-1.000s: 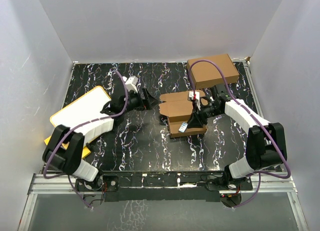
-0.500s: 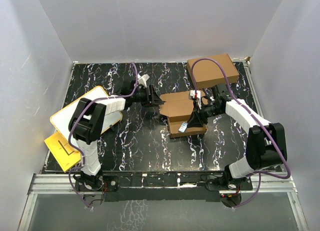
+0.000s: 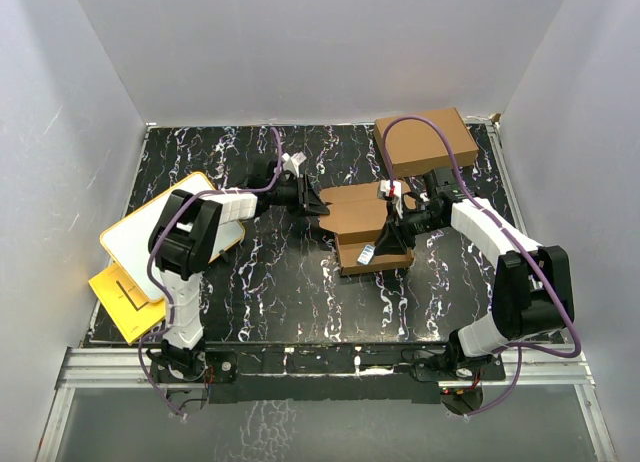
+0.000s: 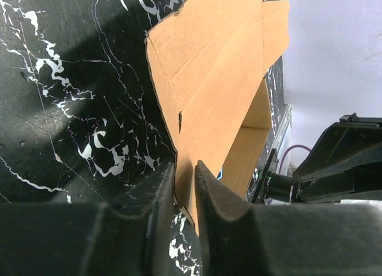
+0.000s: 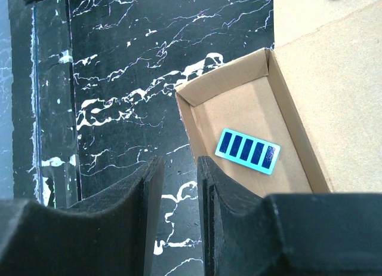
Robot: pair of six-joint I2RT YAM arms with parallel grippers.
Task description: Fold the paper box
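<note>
The paper box [image 3: 355,214] lies mid-table, brown cardboard, partly formed. Its near side is an open tray with a turquoise label [image 5: 248,152] inside, and a wide flap [image 4: 221,67] spreads away from it. My left gripper [image 3: 322,208] reaches in from the left, its jaws shut on that flap's left edge [image 4: 185,167]. My right gripper [image 3: 392,240] hovers over the tray's right end. In the right wrist view the right gripper [image 5: 179,165] is open by a narrow gap, with black table between its fingers and the tray wall [image 5: 190,123] running under one finger.
A larger ready-made brown box [image 3: 425,140] sits at the back right corner. A white board with a yellow rim [image 3: 165,227] and a yellow sheet [image 3: 125,297] lie at the left. The table [image 3: 290,282] is black marble-patterned, with white walls round it.
The left arm swung right toward the paper box and its jaws narrowed from wide open onto the flap's edge. The right arm and the box have stayed in place.
</note>
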